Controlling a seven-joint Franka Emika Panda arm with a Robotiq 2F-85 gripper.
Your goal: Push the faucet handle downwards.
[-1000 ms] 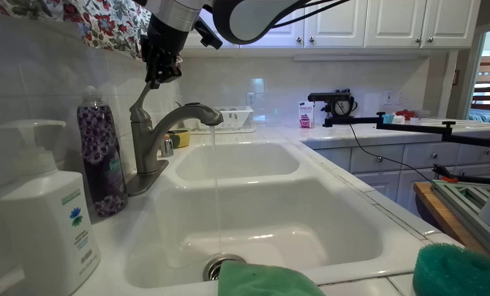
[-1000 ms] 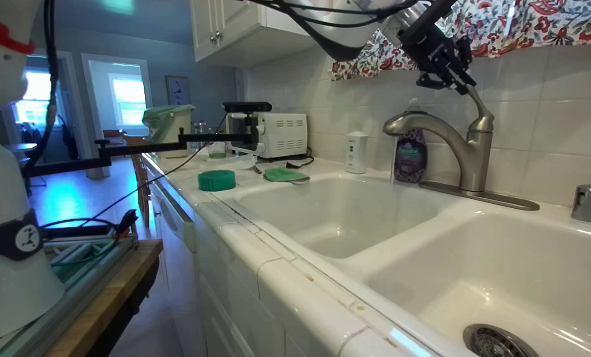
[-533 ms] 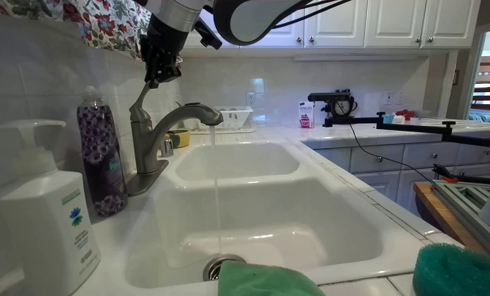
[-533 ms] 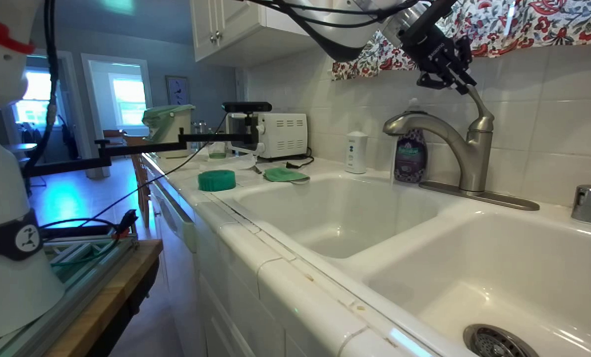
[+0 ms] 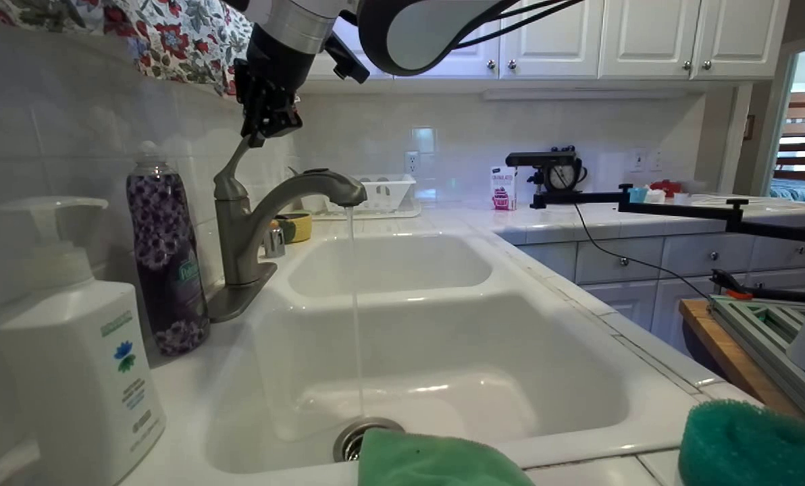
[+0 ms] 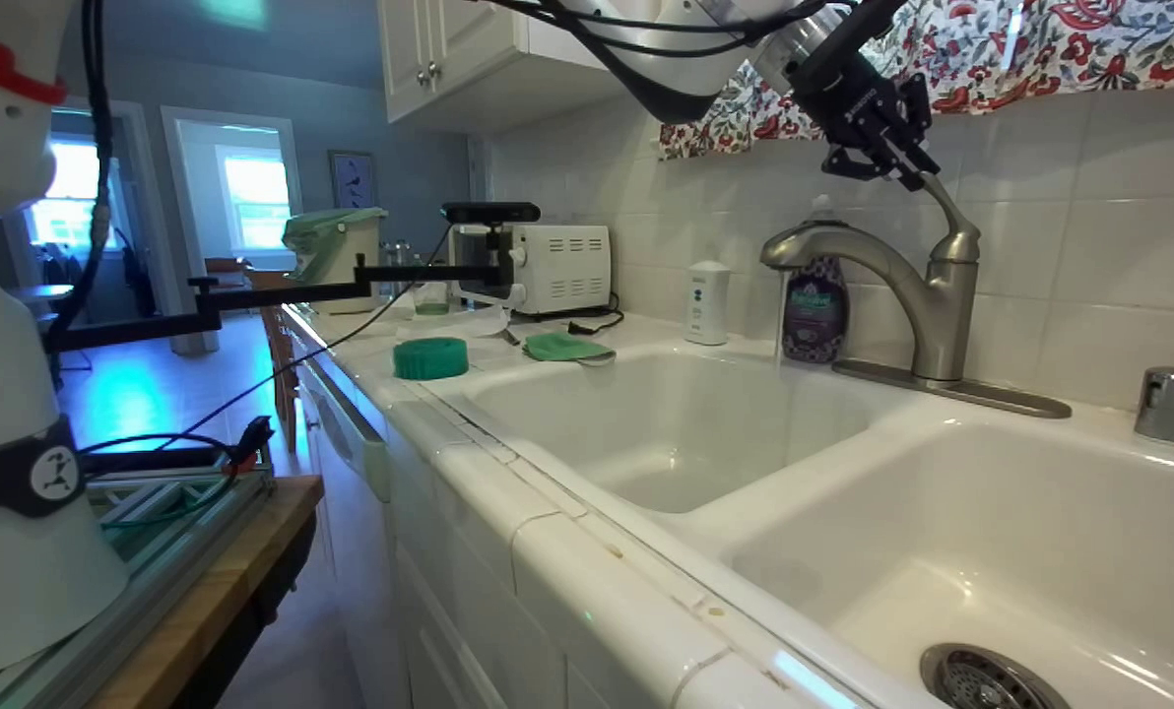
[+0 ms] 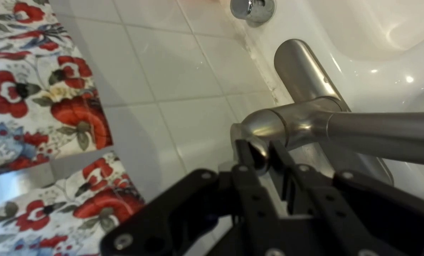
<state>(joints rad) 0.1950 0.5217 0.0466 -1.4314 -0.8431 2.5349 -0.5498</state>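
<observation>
The faucet handle [image 5: 236, 158] is a slim grey metal lever rising from the top of the faucet body [image 5: 235, 236]; it also shows in an exterior view [image 6: 947, 205]. My black gripper [image 5: 254, 138] is at the handle's upper end, reaching down from above, as an exterior view [image 6: 917, 178] also shows. In the wrist view the narrow fingers [image 7: 259, 143] stand close on either side of the handle tip [image 7: 261, 150] and appear closed on it. The fingers hide part of the tip. A thin water stream [image 5: 355, 317] falls from the arched spout [image 5: 301, 192].
A purple soap bottle [image 5: 166, 256] and a white pump bottle [image 5: 85, 364] stand beside the faucet. The tiled wall [image 7: 183, 71] is close behind the handle, with a floral curtain [image 7: 48, 89] above. The double sink [image 5: 443, 364] lies below. A chrome cap [image 6: 1172, 404] stands near the faucet base.
Over the last half second my gripper has shifted slightly away from the wall, toward the sink. The handle's upper end appears to have moved slightly the same way. Water keeps running.
</observation>
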